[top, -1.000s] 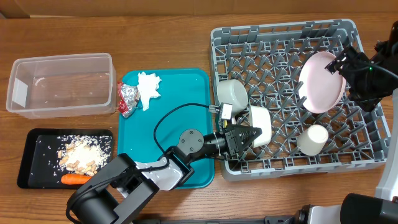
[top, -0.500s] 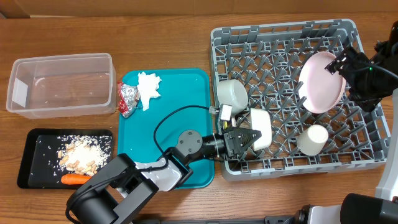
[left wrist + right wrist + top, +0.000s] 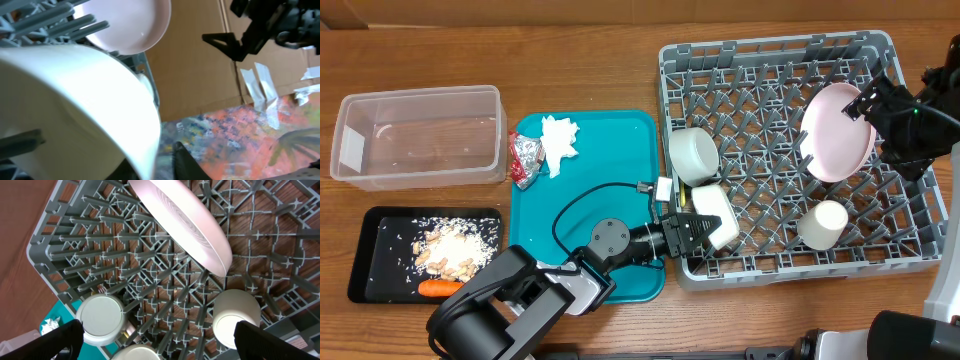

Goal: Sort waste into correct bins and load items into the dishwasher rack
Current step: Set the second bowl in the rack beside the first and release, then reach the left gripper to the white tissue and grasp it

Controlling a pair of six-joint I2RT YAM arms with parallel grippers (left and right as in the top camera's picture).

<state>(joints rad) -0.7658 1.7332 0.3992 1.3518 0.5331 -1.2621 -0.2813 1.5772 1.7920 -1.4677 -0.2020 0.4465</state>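
My left gripper point(image 3: 692, 228) is opening on the rim of a small pale bowl point(image 3: 716, 214) at the front left edge of the grey dishwasher rack point(image 3: 910, 262). In the left wrist view the bowl point(image 3: 75, 100) fills the left half of the frame, its rim between my fingers point(image 3: 160, 167). A second bowl point(image 3: 692, 152), a white cup point(image 3: 823, 224) and the pink plate point(image 3: 837, 130) sit in the rack. My right gripper point(image 3: 876, 104) is open and empty above the plate point(image 3: 185, 225). A napkin point(image 3: 558, 142) and a foil wrapper point(image 3: 525, 160) lie by the tray's far left. The spoon and fork are out of view.
The teal serving tray point(image 3: 610, 180) lies left of the rack. The clear tub point(image 3: 420, 178) stands at the far left. The black tray point(image 3: 370, 235) in front of it holds crumbs point(image 3: 448, 248) and a carrot point(image 3: 442, 288). My left arm's cable loops over the teal tray.
My left gripper has drawn back to the left, and the bowl has come with it toward the rack's front left edge. The right arm has not moved.
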